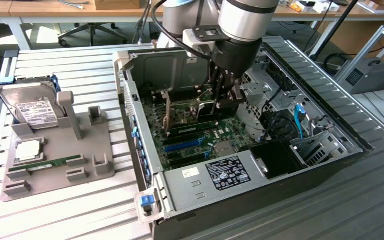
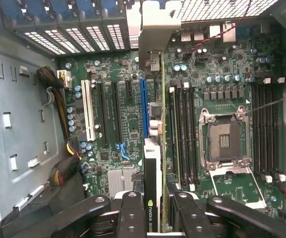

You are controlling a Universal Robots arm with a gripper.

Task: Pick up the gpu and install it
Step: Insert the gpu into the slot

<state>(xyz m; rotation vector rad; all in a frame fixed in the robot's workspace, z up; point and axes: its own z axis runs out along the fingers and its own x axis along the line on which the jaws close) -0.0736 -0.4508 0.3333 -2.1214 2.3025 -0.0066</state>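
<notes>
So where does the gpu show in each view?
Exterior view: the gpu is held edge-on by the gripper, inside the case.
Wrist view: the gpu stands edge-on over the motherboard, beside the blue slot.
Shared landmark: the blue slot, next to the gpu in both views.

On the edge of the gpu [image 2: 151, 166]: a logo and "NVIDIA QUAD", cut off. Labels on the hard drive [image 1: 35, 107] and computer case [image 1: 192, 189] are illegible.
</notes>
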